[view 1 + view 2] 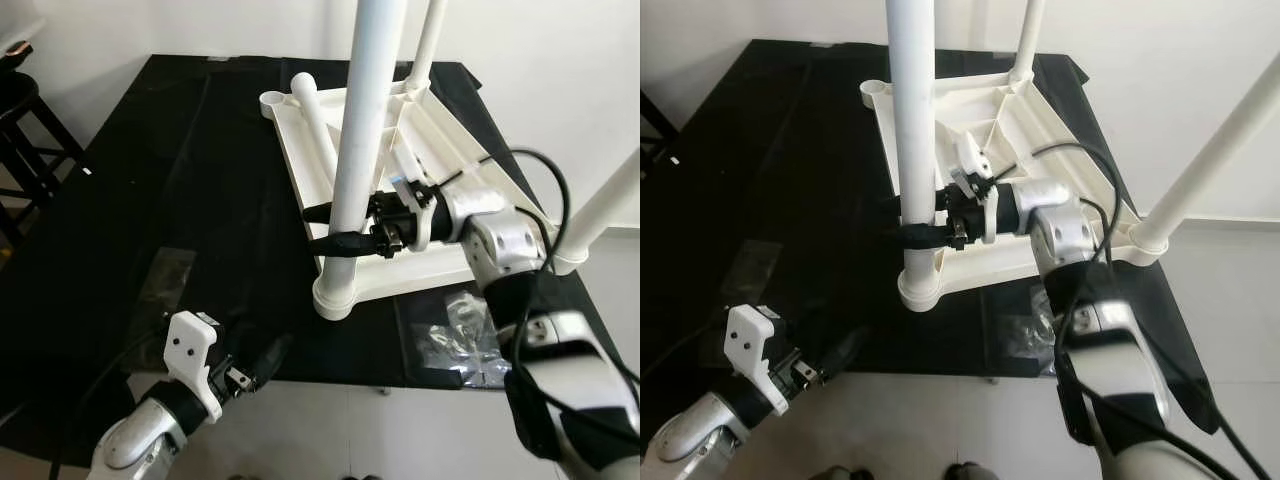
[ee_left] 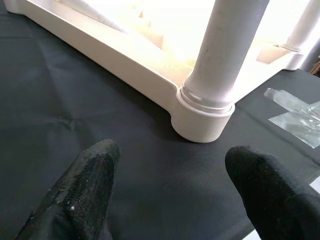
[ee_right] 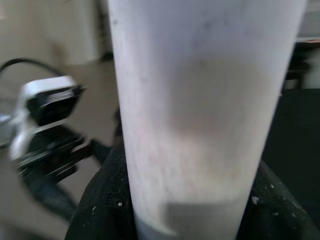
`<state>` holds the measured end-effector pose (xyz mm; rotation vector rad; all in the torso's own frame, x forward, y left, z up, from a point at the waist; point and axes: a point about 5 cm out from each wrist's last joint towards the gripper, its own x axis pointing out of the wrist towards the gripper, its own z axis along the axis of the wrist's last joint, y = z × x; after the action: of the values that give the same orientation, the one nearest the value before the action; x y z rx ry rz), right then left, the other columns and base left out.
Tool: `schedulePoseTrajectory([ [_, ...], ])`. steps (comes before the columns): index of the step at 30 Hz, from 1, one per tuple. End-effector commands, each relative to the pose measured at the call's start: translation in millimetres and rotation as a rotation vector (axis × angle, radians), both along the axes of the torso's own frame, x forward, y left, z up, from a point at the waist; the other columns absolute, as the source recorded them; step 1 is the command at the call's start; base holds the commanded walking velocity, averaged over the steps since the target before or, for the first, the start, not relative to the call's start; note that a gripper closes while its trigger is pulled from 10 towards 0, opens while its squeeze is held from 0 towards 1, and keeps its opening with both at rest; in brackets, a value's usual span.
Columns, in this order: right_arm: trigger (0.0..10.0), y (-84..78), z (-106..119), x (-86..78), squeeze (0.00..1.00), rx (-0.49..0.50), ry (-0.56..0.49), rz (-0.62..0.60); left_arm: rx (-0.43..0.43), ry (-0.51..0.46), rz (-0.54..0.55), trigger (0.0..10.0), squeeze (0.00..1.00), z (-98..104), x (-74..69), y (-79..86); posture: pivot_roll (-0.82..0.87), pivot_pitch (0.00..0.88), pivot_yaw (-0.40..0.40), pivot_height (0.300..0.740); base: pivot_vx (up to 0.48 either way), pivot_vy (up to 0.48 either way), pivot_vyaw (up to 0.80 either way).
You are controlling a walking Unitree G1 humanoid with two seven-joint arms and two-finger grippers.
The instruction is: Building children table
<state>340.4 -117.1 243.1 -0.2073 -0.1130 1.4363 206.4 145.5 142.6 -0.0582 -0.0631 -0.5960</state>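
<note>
The white children's table (image 1: 430,275) lies upside down on a black cloth. Its near corner leg (image 1: 365,100) stands upright in its socket (image 1: 335,295). My right gripper (image 1: 335,228) is shut on this leg just above the socket, one black finger on each side; in the right wrist view the leg (image 3: 200,100) sits between the fingers. My left gripper (image 1: 265,360) hovers low at the cloth's front edge, open and holding nothing, pointed at the socket (image 2: 202,120). Two more legs stand at the back (image 1: 428,40) and right (image 1: 600,210) corners. A loose leg (image 1: 318,125) lies inside the frame.
A clear, empty piece (image 1: 460,340) of plastic lies on the cloth beside the near corner, under my right arm. Another flat plastic sheet (image 1: 165,280) lies to the left. A dark stool (image 1: 25,120) stands at the far left. White wall stands behind.
</note>
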Motion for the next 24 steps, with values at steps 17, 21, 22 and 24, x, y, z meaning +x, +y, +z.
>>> schedulePoseTrajectory([
  [17, 1.9, 20.6, -78, -21.3, 0.00, -0.030, 0.160, -0.905, 0.024, 0.011, -0.004, 10.0, 0.00, -6, 8.7, 5.7, -0.13, 0.123, -0.047, 0.740, 0.000, 0.000, 0.00],
  [21, 10.0, 29.3, -70, -22.0, 0.00, -0.033, 0.174, -0.882, 0.024, 0.009, 0.001, 10.0, 0.00, -7, 9.1, 6.6, -0.13, 0.125, -0.046, 0.740, 0.000, 0.000, 0.00],
  [22, 10.0, 32.5, -65, -22.9, 0.23, -0.010, 0.197, -0.856, 0.023, 0.009, -0.005, 10.0, 0.00, -6, 9.3, 6.1, -0.14, 0.128, -0.043, 0.740, 0.000, 0.000, 0.00],
  [24, 10.0, 33.1, -61, -21.8, 0.56, 0.011, 0.216, -0.850, 0.022, 0.009, -0.010, 10.0, 0.00, -6, 9.5, 5.6, -0.14, 0.128, -0.043, 0.740, 0.000, 0.000, 0.00],
])
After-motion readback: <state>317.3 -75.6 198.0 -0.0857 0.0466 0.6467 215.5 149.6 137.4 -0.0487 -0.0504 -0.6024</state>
